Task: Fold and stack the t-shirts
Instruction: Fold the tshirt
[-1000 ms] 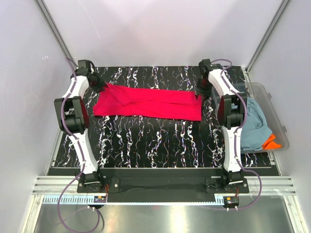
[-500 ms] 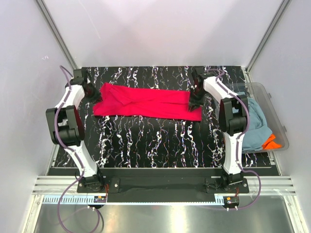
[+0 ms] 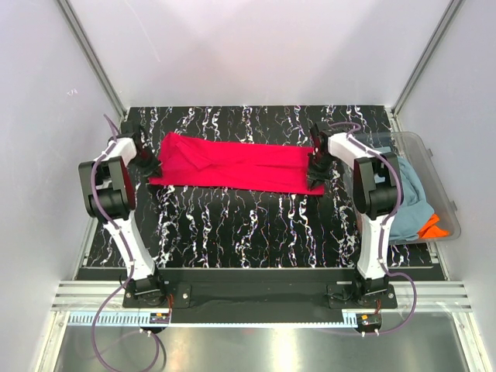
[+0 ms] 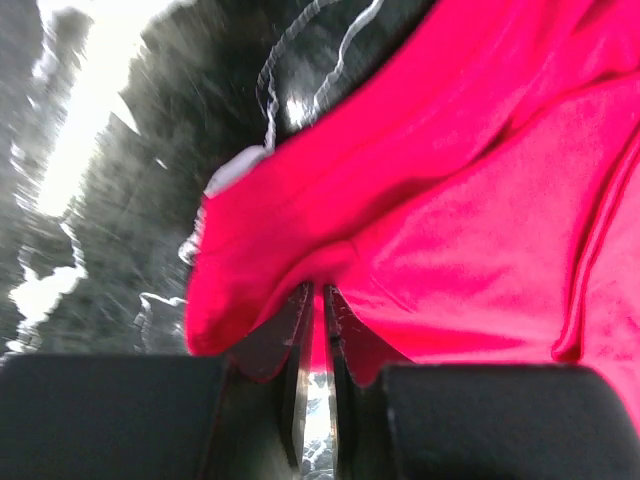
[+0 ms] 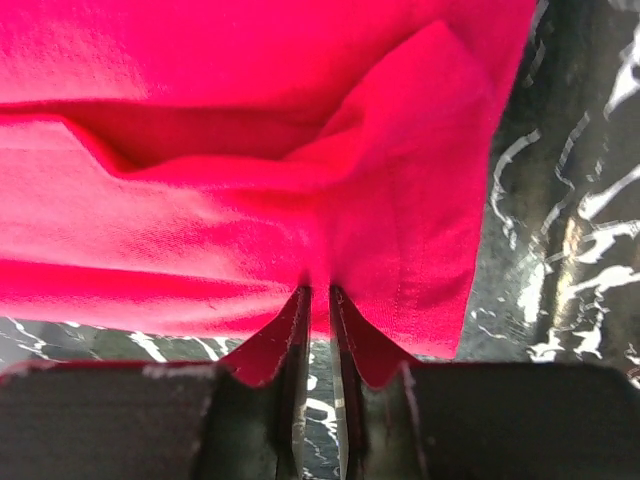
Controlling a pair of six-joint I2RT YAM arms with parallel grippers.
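Black marbled tabletop under the red t-shirt — 3 white walls around.

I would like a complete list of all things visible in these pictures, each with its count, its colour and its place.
red t-shirt: 1, crimson, lying as a long band across the far half of the table
grey-blue t-shirt: 1, dusty grey-blue, bunched inside the tub
orange t-shirt: 1, orange, inside the tub at its near end
tub: 1, clear plastic, at the table's right edge
table: 1, black with white marbling
left end effector: 1, black, shut on the red t-shirt's left end
right end effector: 1, black, shut on the red t-shirt's right end
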